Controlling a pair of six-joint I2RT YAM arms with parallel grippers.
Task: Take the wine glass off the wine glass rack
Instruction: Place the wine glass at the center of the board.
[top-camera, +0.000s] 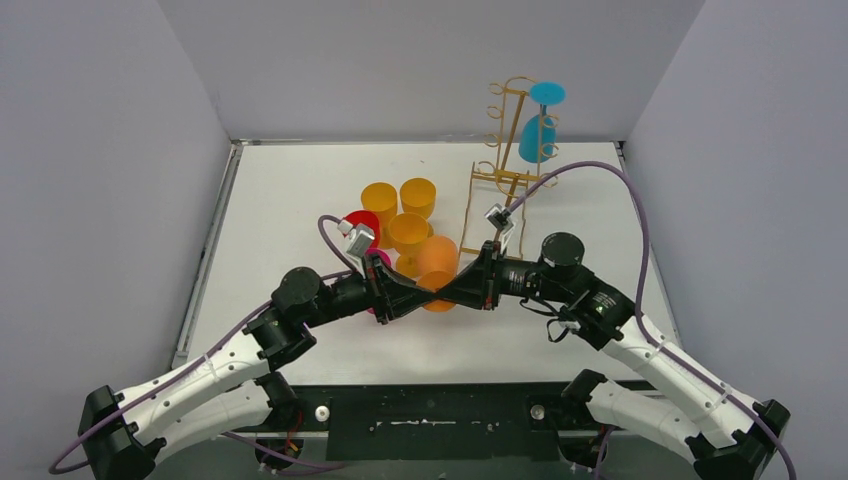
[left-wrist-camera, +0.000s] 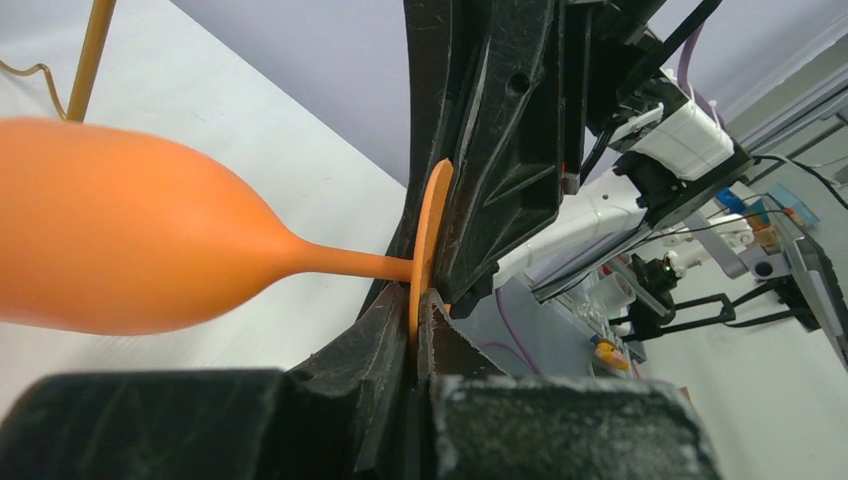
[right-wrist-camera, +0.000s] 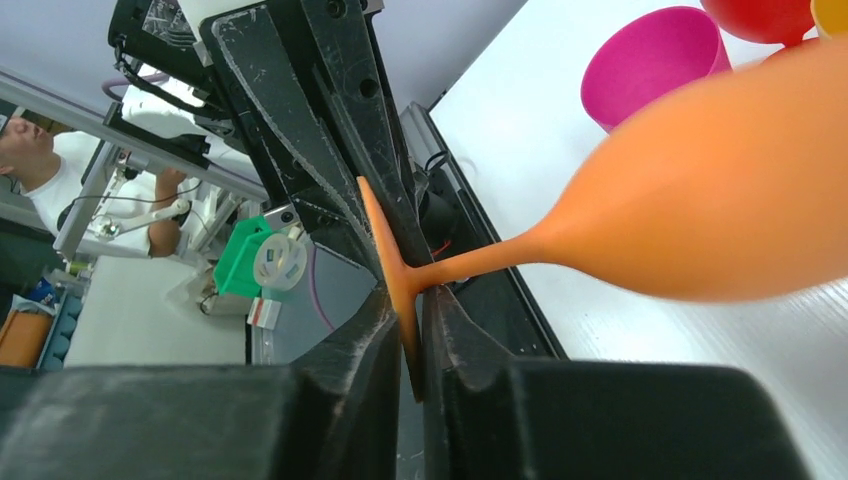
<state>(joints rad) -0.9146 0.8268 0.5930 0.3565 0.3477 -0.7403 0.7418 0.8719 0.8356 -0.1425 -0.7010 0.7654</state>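
An orange wine glass (top-camera: 437, 260) lies level above the table, and both grippers meet at its foot disc. My left gripper (left-wrist-camera: 422, 296) is shut on the edge of the foot (left-wrist-camera: 430, 230), with the stem and bowl (left-wrist-camera: 120, 240) reaching left. My right gripper (right-wrist-camera: 410, 305) straddles the same foot (right-wrist-camera: 385, 240) from the other side. Its jaws stand slightly parted, with a thin gap beside the disc. The gold wine glass rack (top-camera: 514, 122) stands at the back right. A blue wine glass (top-camera: 537, 138) hangs on it, bowl down.
Three yellow-orange cups (top-camera: 408, 230), a red cup (top-camera: 362, 222) and a magenta cup (right-wrist-camera: 650, 60) stand just behind the grippers at mid table. The rack's wire base (top-camera: 468, 215) lies close to the right wrist. Grey walls close in the left, back and right sides.
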